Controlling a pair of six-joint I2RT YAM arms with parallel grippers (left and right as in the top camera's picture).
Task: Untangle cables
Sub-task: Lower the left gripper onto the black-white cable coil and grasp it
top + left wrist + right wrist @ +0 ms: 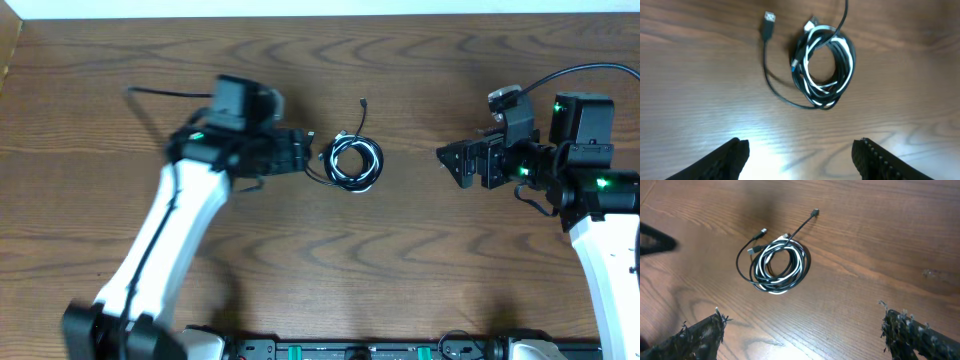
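Observation:
A thin black cord and a thin white cord lie wound together in one small coil [353, 160] on the wooden table, also in the left wrist view [824, 70] and the right wrist view [778, 265]. A black loose end with a plug [363, 103] runs toward the far side. Another plug end [769, 19] curls off the coil on the left gripper's side. My left gripper [303, 152] is open and empty just left of the coil. My right gripper [450, 160] is open and empty, well to the right of the coil.
The wooden table [420, 260] carries nothing else. Its far edge [330, 16] meets a white wall. A thicker black arm cable [165, 92] loops behind the left arm. The arms' bases stand at the near edge.

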